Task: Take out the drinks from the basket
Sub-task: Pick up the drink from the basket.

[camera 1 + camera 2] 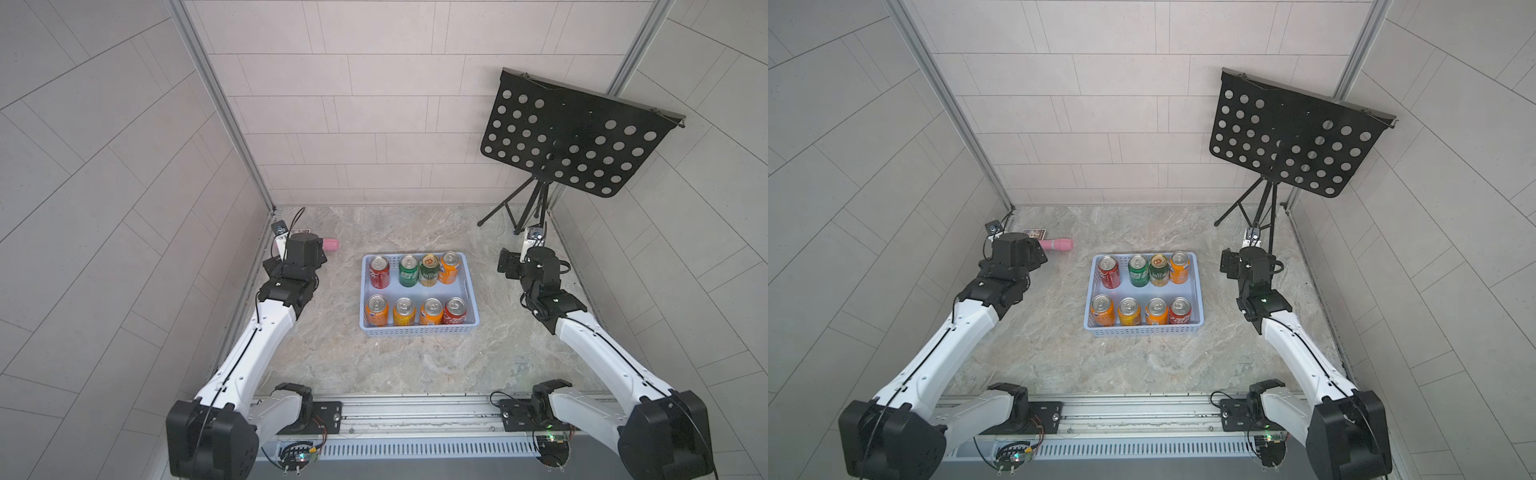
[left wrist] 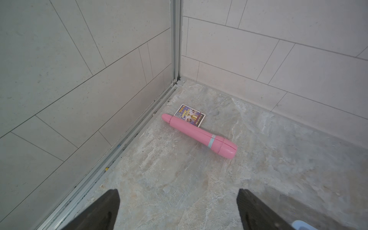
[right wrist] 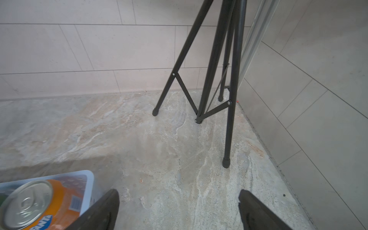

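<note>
ARMS left arm stretched forward left of basket, right arm likewise right of it | GRIPPERS left gripper, right gripper spread wide, empty | DRINKS drinks eight, upright inside basket | LABEL "ANTA" on orange can

left hand: jaws apart | right hand: jaws apart | left arm, right arm: stretched forward

L arm, R arm: white links, blk joints, blk cables.
</note>
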Robot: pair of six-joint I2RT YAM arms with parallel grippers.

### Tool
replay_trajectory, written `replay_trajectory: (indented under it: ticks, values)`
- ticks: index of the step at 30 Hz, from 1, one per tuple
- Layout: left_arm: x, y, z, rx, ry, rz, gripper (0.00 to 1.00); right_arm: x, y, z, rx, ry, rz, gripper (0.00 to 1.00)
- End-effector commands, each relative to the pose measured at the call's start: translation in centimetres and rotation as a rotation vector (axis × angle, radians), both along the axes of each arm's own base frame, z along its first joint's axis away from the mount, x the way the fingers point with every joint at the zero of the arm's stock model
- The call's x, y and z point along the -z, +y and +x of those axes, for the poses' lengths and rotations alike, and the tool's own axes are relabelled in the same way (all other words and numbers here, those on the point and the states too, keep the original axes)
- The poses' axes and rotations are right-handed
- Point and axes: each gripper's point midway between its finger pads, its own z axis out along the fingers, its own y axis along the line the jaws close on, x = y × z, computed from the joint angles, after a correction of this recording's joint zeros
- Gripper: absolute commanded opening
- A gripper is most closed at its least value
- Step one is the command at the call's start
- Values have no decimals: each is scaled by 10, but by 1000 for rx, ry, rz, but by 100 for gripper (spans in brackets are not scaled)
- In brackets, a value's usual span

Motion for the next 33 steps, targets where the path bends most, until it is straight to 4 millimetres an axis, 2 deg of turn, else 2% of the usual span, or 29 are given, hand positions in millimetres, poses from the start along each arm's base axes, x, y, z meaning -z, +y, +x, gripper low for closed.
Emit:
replay_trajectory:
  ticks: [1, 2, 4, 8, 14, 17, 20, 25, 28, 33]
  values:
    - [-10, 3, -16, -2, 67, 29, 100, 8, 20, -10, -93, 113, 67, 92]
    - [-19, 5, -17, -1, 51, 38, 100, 5, 27, -12, -129, 125, 78, 89]
    - [-34, 6, -20, 4, 30, 21, 100, -2, 37, -14, -170, 123, 96, 89]
    - [-47, -24, -6, 164, 32, -95, 100, -12, 58, -18, -245, 126, 124, 89]
    - [-33, -86, 31, 433, 88, -298, 100, -8, 83, -24, -336, 198, 153, 89]
    - [-29, -120, 47, 579, 104, -392, 100, -8, 86, -27, -336, 219, 160, 89]
    - [-21, -144, 60, 653, 146, -462, 100, -5, 90, -32, -347, 258, 146, 91]
    - [3, -160, 68, 688, 227, -507, 100, 3, 97, -38, -370, 345, 120, 91]
    - [15, -162, 68, 698, 256, -511, 100, 5, 102, -41, -383, 361, 114, 92]
    - [23, -169, 64, 726, 273, -529, 100, 9, 109, -45, -398, 419, 107, 92]
